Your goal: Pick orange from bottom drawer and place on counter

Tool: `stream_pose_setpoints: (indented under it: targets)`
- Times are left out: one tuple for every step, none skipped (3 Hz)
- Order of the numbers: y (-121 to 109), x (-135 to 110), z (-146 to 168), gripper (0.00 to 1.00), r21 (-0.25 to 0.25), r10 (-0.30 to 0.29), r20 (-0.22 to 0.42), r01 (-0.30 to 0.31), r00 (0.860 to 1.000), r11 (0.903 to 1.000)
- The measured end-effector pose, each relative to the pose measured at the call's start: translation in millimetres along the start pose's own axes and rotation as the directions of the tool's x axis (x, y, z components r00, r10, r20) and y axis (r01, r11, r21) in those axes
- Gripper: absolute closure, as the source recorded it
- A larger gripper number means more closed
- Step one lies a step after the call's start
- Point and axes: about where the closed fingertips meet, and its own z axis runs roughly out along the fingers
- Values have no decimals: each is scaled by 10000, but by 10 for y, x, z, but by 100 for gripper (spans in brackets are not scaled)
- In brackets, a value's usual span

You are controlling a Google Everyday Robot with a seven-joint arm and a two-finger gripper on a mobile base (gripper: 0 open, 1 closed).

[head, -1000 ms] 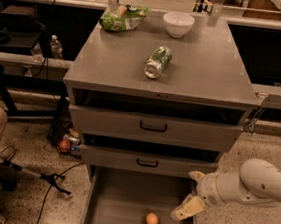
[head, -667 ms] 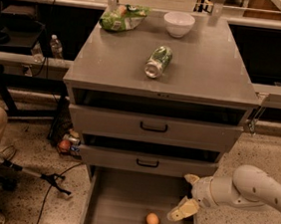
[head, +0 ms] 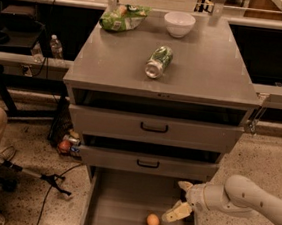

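The orange (head: pixel 153 221) lies on the flat floor of the bottom drawer (head: pixel 116 202), which is pulled out, near its front and a little right of the middle. My gripper (head: pixel 181 200) reaches in from the right over the drawer's right side, its fingers spread apart, one up near the drawer above and one (head: pixel 176 212) low, just right of the orange. It holds nothing. The counter (head: pixel 206 66) is the grey cabinet top above.
On the counter lie a green can (head: pixel 159 61) on its side, a white bowl (head: pixel 179 23) and a green bag (head: pixel 123 17). Two upper drawers with black handles (head: pixel 154 128) stick out slightly. A small dark-red object (head: pixel 64 146) and cables lie on the floor at left.
My gripper has moved left and lower into the bottom drawer, closer to the orange. The orange has not moved.
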Motion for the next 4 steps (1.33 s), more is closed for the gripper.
stream_pose_setpoints:
  targets:
    - [-146,408,382,0,58,428,229,-430,9988,9991]
    - [-145,408,383,0,57,428,229,-430,9988,9991]
    - [-227,547,494,0,311,264,462,-278,9986,9991]
    - [-384,741,708,0,681,-96,730,46,9973,9977]
